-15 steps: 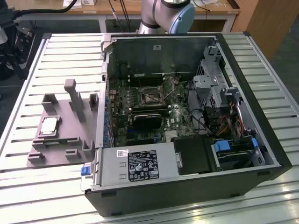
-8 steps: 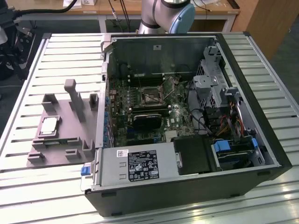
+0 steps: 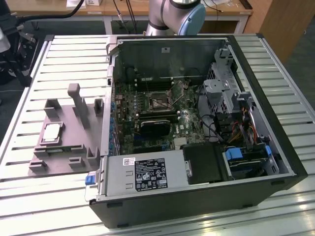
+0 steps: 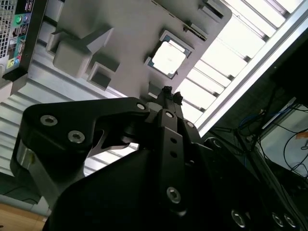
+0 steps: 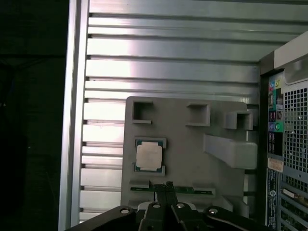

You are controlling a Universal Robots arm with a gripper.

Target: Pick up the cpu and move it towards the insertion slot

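Item: cpu, flat square chip with a silvery top and dark green-blue rim, lying face-up in a shallow recess of the grey fixture plate on the slatted metal counter, at the exterior view's left, beside the open computer case. Also seen in both wrist views, untouched. Item: insertion slot, square socket with metal frame and dark centre, on the motherboard inside the case, well apart from the chip. Item: pincer, black, its two slim fingers pressed together and holding nothing; it hangs above the fixture plate, near the chip but not over it and clear of it, as the second wrist view also shows. Status: approach stage of the pick-up; nothing lifted, no carry toward the socket begun. Judged requirement: the fingers must spread wider than the chip, centre over it and come down square to its edges, since the recess walls leave little room.
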